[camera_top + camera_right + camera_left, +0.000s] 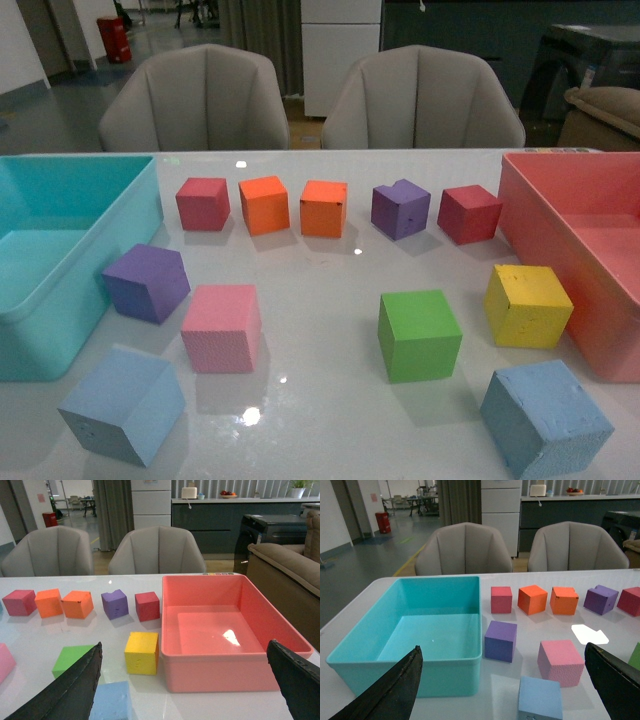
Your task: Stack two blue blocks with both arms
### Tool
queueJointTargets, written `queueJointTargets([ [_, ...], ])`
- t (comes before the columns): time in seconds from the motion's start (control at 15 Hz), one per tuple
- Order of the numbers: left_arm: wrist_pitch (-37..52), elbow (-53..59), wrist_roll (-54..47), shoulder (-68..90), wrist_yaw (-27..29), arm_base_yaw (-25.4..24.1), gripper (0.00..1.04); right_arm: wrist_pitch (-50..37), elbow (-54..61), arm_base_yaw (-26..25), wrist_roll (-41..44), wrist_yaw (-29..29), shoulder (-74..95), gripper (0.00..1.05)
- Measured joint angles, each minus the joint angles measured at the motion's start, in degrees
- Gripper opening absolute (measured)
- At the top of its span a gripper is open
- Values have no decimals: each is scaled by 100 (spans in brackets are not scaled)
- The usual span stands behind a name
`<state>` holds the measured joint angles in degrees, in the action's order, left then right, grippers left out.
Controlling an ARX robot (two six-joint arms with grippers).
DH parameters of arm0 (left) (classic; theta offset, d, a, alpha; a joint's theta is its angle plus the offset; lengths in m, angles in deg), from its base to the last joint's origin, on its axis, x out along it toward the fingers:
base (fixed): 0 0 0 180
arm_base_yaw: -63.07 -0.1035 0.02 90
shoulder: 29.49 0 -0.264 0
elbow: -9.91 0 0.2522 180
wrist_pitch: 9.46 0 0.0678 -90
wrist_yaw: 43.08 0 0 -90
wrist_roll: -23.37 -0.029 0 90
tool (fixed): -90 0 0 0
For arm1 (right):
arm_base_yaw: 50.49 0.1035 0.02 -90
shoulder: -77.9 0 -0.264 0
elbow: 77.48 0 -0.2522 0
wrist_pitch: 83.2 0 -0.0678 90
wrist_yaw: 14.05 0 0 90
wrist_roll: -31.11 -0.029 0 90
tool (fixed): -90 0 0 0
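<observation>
1. Hands first: got the left hand (502, 650) spread wide open in the left wrist cam, dark left fingers (395, 690) far apart, gripping nothing.
2. Same deal w/ the right hand (184, 644) in the right wrist cam: right fingers (70, 690) splayed wide, nothing held.
3. Can spot the left blue block (122, 405) on the white counter (320, 430), near-left in the front cam, turned at an angle. Sits just off the near corner of the turquoise bin (60, 340) & close to the pink cube (222, 328). Shows in the left wrist cam too (539, 699), ahead of the open hand, untouched.
4. Right blue block (545, 415) over at near-right, also rotated, nearer than the yellow cube (527, 305), diagonal from the green cube (419, 335), close to the pink-red bin (530, 225). Pops up in the right wrist cam (111, 701) right next to one finger; can't tell abt contact.
5. Both blue blocks flat on the counter, well apart, not stacked yet.
6. Also got a purple cube (146, 283) beside the turquoise bin.
7. Back row, left to right: red cube (203, 203), two orange cubes (264, 205), another purple one, a dark red one.
8. Two grey chairs (205, 100) behind the counter.
</observation>
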<state>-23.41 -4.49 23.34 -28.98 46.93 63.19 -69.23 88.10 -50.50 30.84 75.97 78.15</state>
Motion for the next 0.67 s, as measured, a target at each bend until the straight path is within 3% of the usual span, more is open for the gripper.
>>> queueJointTargets([
  [0.67, 0, 0, 0, 0, 0, 0, 98, 0, 0, 0, 0, 0, 0, 98],
])
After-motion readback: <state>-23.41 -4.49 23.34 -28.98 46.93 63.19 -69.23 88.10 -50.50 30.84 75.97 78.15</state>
